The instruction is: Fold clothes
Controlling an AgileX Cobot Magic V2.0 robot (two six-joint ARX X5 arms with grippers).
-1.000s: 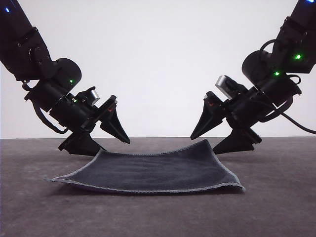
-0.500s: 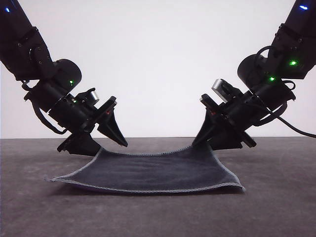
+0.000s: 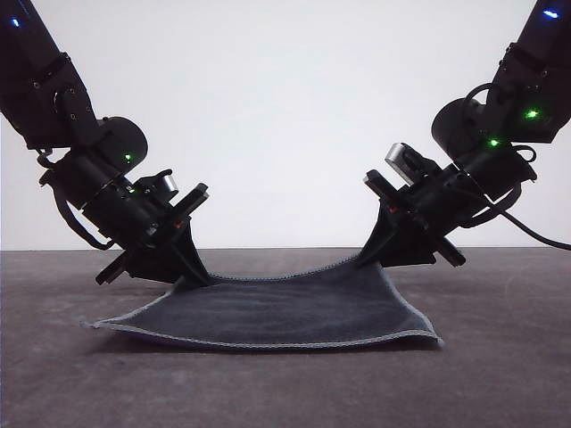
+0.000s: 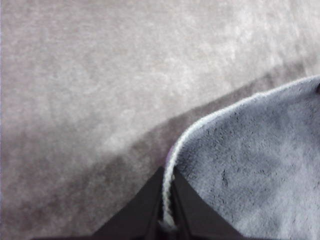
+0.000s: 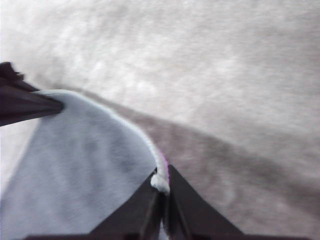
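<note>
One cloth (image 3: pixel 277 312) here, dark grey-blue side up, lying spread on the dark table (image 3: pixel 500 374) between the two arms. Its light grey hem (image 3: pixel 268 343) runs along the near edge, and the near corners lie flat on the table. The two far corners are lifted a bit, so the far edge sags in the middle. The left gripper (image 3: pixel 192 275) is pinched tight on the far left corner; in the left wrist view the hem (image 4: pixel 167 200) runs right between its closed fingers (image 4: pixel 145 210). The right gripper (image 3: pixel 379 259) is clamped on the far right corner the same way, with a bit of purple showing at the hem (image 5: pixel 161 172) in the right wrist view.
</note>
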